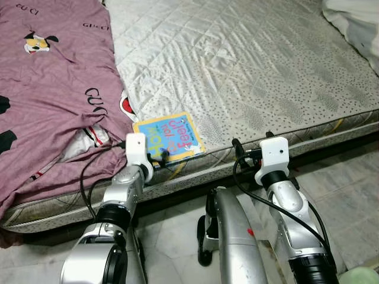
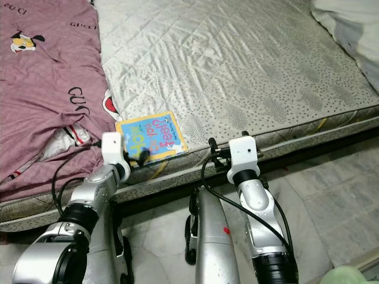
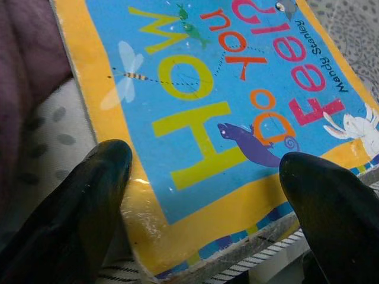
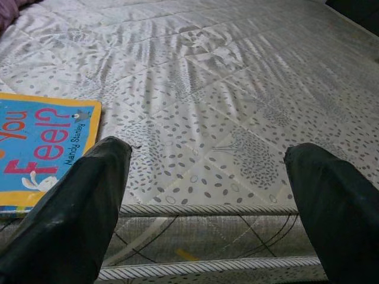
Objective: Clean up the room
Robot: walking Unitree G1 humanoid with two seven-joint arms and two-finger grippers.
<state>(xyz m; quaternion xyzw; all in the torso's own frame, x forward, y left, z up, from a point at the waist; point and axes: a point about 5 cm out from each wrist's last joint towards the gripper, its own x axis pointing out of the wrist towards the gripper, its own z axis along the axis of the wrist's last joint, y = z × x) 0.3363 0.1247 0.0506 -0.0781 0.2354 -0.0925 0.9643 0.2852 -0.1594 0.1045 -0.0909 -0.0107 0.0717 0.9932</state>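
A blue and yellow picture book (image 1: 169,137) titled "How do you feel?" lies flat on the grey quilted mattress (image 1: 249,59), close to its near edge. My left gripper (image 1: 161,157) is open at the book's near edge. In the left wrist view its two black fingers (image 3: 89,201) stand either side of the book's (image 3: 225,118) near corner without touching it. My right gripper (image 1: 251,145) is open and holds nothing. It hovers at the mattress edge to the right of the book (image 4: 35,148).
A purple printed blanket (image 1: 53,89) covers the left of the mattress, right up against the book. White bedding (image 1: 355,23) lies at the far right corner. Marbled floor tiles (image 1: 349,183) run below the bed on the right.
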